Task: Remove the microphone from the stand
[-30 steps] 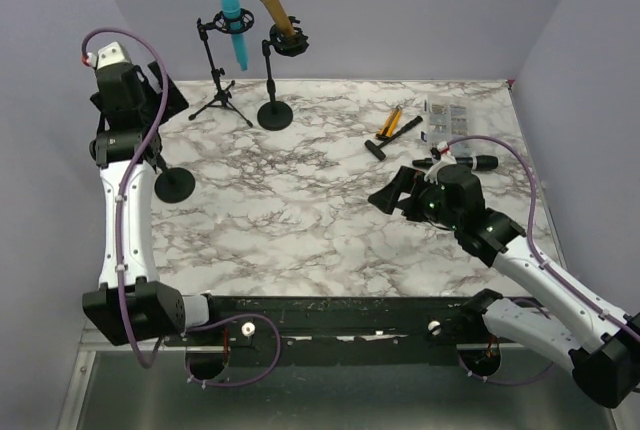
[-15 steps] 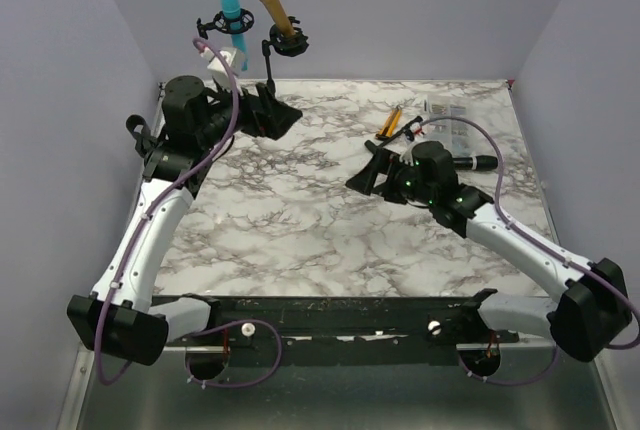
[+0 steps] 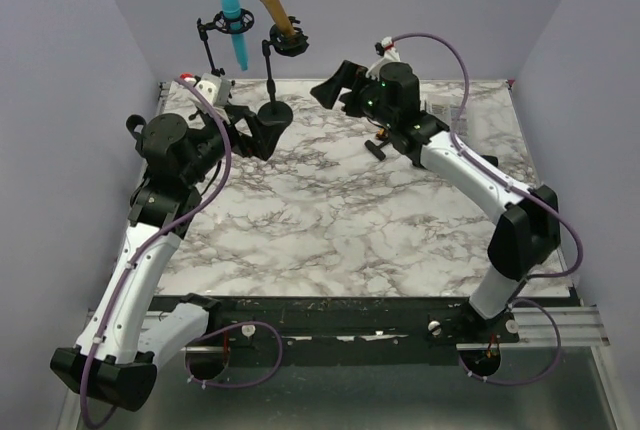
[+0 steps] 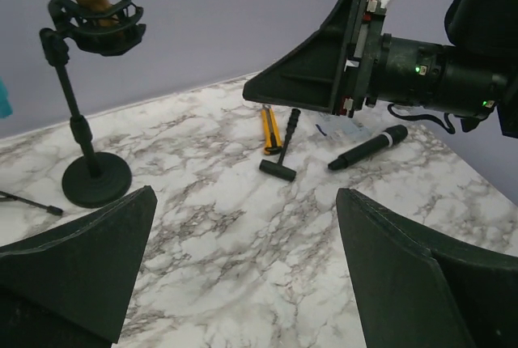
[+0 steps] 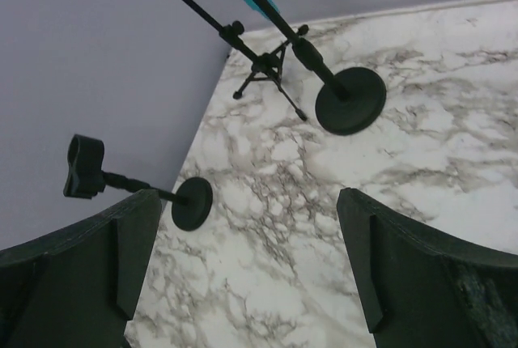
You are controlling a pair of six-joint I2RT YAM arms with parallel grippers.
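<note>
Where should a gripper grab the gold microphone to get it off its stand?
Grip the bare shaft of the gold microphone between its head and the clip, coming from the right, clear of the blue microphone. It leans up and left, so probably pull along that tilt.

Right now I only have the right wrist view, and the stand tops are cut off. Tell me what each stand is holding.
Observer: The round-base stand holds a gold microphone, tilted in its clip.
Operator: Now the tripod one.
Observer: The tripod stand carries a blue microphone, nearly upright.
Operator: Report any loose microphone.
Observer: A black microphone lies flat on the table, near a black tool.
</note>
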